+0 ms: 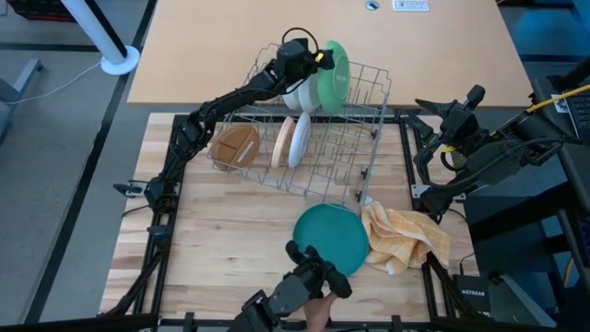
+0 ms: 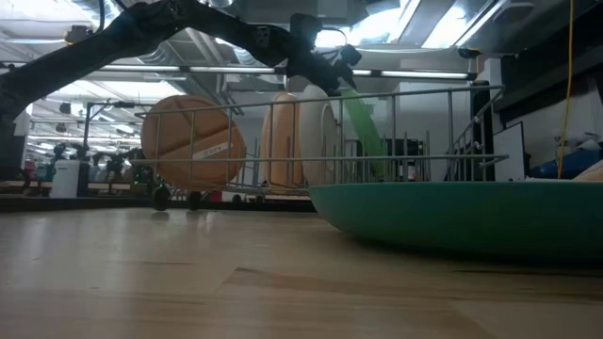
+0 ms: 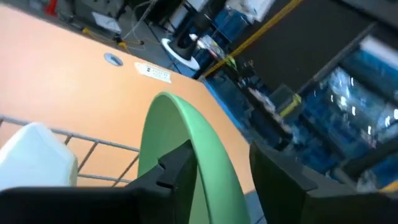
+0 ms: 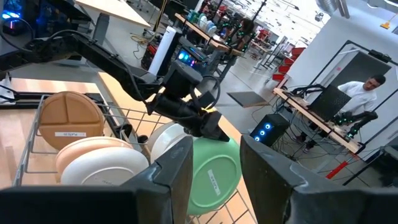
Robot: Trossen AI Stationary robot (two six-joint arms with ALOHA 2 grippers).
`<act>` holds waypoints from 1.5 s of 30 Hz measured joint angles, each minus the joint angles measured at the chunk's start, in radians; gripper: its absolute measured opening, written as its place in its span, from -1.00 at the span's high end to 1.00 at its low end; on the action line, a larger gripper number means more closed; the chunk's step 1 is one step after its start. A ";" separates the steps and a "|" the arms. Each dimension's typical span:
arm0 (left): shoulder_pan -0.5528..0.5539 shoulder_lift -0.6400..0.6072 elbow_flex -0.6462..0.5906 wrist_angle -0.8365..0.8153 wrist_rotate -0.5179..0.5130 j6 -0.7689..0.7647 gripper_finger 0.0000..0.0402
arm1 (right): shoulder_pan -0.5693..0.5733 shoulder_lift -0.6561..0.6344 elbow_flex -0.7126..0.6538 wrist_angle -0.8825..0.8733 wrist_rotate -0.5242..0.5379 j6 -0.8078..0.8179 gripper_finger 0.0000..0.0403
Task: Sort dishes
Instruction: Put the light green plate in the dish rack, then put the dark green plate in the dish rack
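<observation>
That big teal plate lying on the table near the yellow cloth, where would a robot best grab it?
Probably at the rim. The teal plate lies flat on the table, so only its raised edge offers the fingers anything to pinch. The side away from the yellow cloth looks best, since the cloth touches the opposite edge. I'd come from above, one finger inside the lip.

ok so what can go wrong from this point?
1. The left gripper has its fingers either side of the light green plate at the rack's far end; the plate leans in the low view, so it could tip against the white plate or catch a wire.
2. The teal plate lies on the table touching the yellow cloth; moving it may drag the cloth.
</observation>
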 joint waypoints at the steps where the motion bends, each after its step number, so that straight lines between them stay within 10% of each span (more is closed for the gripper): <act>1: -0.002 0.000 0.000 -0.001 0.011 0.034 0.30 | 0.000 0.000 0.000 0.000 0.000 0.000 0.32; 22: -0.009 -0.002 0.001 0.096 -0.018 0.142 0.29 | 0.000 0.000 0.000 0.000 -0.018 0.045 0.32; 27: -0.015 -0.038 0.001 0.178 0.213 0.170 0.29 | 0.000 0.000 0.000 0.000 -0.018 0.045 0.32; 36: -0.105 -0.106 0.002 0.050 0.944 0.396 0.29 | 0.000 0.000 0.000 0.000 -0.019 0.045 0.32; 45: -0.302 -0.121 0.001 -0.300 1.065 0.631 0.29 | 0.000 0.000 0.000 0.000 -0.104 0.044 0.32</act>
